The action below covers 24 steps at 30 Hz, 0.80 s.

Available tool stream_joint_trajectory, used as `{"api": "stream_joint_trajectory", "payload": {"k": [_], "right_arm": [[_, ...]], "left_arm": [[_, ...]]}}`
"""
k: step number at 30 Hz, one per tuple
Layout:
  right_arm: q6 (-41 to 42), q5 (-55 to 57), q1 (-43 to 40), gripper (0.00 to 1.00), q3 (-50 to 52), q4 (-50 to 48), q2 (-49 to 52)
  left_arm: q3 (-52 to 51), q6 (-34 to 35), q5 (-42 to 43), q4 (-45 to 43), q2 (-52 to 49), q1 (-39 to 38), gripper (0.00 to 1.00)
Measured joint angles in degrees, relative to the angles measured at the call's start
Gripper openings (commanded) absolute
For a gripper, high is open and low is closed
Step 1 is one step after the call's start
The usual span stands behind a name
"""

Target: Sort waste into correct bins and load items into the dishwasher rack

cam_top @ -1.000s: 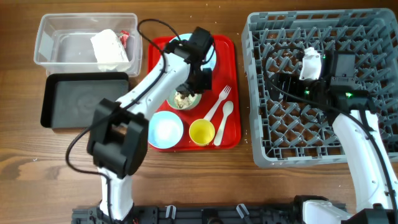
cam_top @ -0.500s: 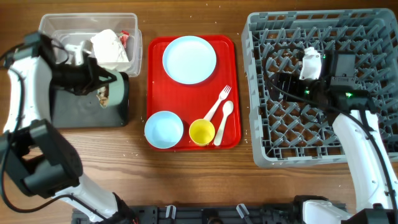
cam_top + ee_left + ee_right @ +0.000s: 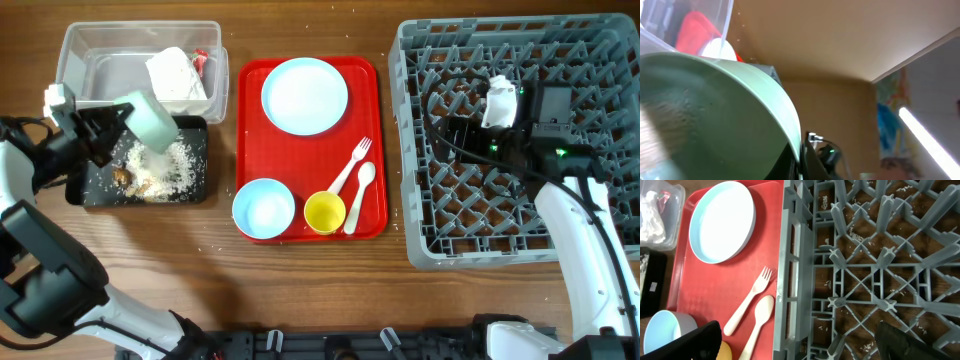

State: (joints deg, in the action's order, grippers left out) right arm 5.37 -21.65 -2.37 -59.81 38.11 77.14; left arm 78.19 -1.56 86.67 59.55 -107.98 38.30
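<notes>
My left gripper [image 3: 112, 132] is shut on the rim of the mint-green bowl [image 3: 152, 122], tipped upside down over the black tray [image 3: 90, 188]; the bowl fills the lower left of the left wrist view [image 3: 715, 125]. White rice and brownish bits [image 3: 155, 170] lie in the black tray. The napkin with the red scrap [image 3: 178, 80] sits in the clear tub [image 3: 80, 50]. The pale blue plate [image 3: 305, 95], blue bowl [image 3: 264, 209], yellow cup [image 3: 325, 212], fork [image 3: 350, 165] and spoon [image 3: 360, 195] rest on the red tray. My right gripper [image 3: 800, 342] is open over the grey rack's [image 3: 590, 60] left wall.
The red tray [image 3: 375, 120] lies between the bins and the rack. Loose rice grains [image 3: 860, 225] lie under the rack's lattice floor. Bare wooden table [image 3: 320, 290] runs along the front.
My left arm swung the mint-green bowl from the red tray to the black tray and tipped it over; rice and food bits now lie in the black tray. The right arm has not moved.
</notes>
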Motion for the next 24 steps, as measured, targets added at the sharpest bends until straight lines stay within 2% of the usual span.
{"api": "stream_joint_trajectory", "payload": {"k": [5, 10, 12, 15, 21, 24], "right_arm": [[0.0, 0.0, 0.0, 1.00, 0.0, 0.0, 0.0], [0.0, 0.0, 0.0, 1.00, 0.0, 0.0, 0.0], [0.0, 0.0, 0.0, 0.99, 0.0, -0.4, 0.0], [0.0, 0.0, 0.0, 1.00, 0.0, -0.4, 0.0], [0.0, 0.0, 0.0, 1.00, 0.0, 0.0, 0.7], [0.0, 0.0, 0.0, 1.00, 0.0, 0.0, 0.7]], "left_arm": [[0.0, 6.7, 1.7, -3.7, 0.0, 0.6, 0.04], [-0.2, 7.9, 1.3, -7.5, 0.0, 0.6, 0.04], [-0.2, 10.0, -3.2, -11.0, 0.0, 0.6, 0.04], [-0.2, 14.4, -10.0, -9.9, 0.0, 0.0, 0.04], [-0.2, 15.7, -12.2, -10.4, 0.0, -7.6, 0.04], [-0.2, 15.8, -19.3, -10.7, 0.8, -17.6, 0.04]]}}
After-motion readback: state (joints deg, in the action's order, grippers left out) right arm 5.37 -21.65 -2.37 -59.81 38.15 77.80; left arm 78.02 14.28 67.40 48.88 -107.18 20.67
